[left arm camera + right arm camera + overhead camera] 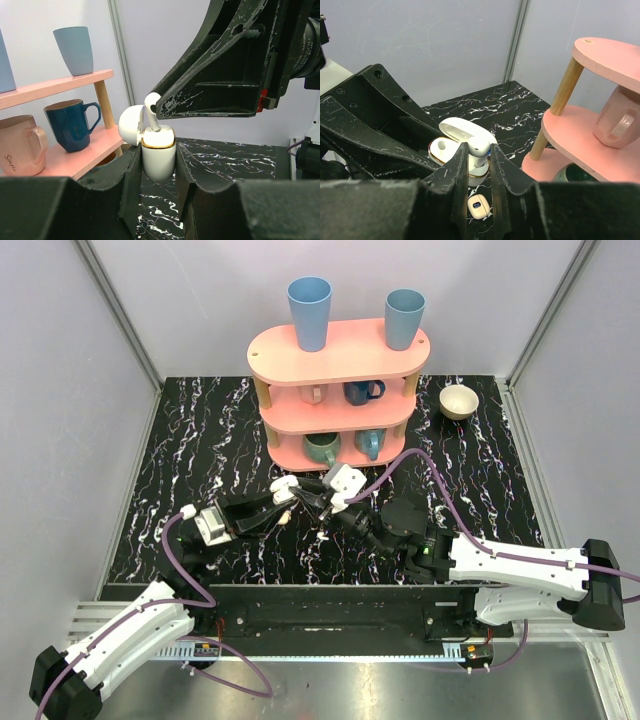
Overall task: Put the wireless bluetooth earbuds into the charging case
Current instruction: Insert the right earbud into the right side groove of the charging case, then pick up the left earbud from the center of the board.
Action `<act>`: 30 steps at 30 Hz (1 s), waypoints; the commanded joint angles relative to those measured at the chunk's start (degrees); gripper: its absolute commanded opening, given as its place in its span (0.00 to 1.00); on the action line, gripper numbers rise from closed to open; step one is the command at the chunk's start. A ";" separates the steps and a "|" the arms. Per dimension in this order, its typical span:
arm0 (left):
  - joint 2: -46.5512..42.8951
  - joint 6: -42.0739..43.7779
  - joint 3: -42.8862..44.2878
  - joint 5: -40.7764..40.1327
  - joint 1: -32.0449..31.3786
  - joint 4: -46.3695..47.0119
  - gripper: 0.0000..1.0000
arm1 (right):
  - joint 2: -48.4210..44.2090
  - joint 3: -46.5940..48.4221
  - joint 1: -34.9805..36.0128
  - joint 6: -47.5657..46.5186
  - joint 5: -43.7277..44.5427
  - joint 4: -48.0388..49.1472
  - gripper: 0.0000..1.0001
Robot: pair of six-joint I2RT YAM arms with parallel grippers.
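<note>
My left gripper point(283, 502) is shut on the white charging case point(158, 157), which has a gold rim. It holds the case upright with the lid point(131, 127) open. My right gripper point(318, 495) is shut on one white earbud point(480, 147) directly over the case point(445, 150), with the stem pointing down into the right slot. The left slot point(440, 146) looks empty. In the left wrist view the earbud point(151, 107) stands in the case mouth under the right gripper's finger point(215, 85). I see no second earbud.
A small beige rounded box point(479, 206) lies on the black marble table point(200, 440) below the right gripper. The pink three-tier shelf point(340, 350) with mugs and two blue cups stands just behind the grippers. A cream bowl point(459, 400) sits at the back right.
</note>
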 commanded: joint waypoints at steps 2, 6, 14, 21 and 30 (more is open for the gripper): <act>-0.78 -0.59 1.59 -3.48 -0.10 5.11 0.00 | 0.21 2.05 0.45 -2.27 -1.33 -3.16 0.22; -0.87 -1.20 1.77 -4.37 -0.10 4.93 0.00 | 0.29 2.75 0.45 -3.95 -1.42 -4.12 0.22; -0.60 -1.73 2.47 -4.45 -0.10 4.05 0.00 | 1.61 4.15 0.36 -4.30 -3.79 -7.02 0.21; -0.60 -1.91 2.39 -4.19 -0.10 4.32 0.00 | 1.88 3.90 0.45 -3.86 -3.62 -6.94 0.41; -1.13 -1.29 1.68 -5.25 -0.10 3.88 0.00 | -1.63 2.66 0.36 -4.65 -0.81 -4.13 0.55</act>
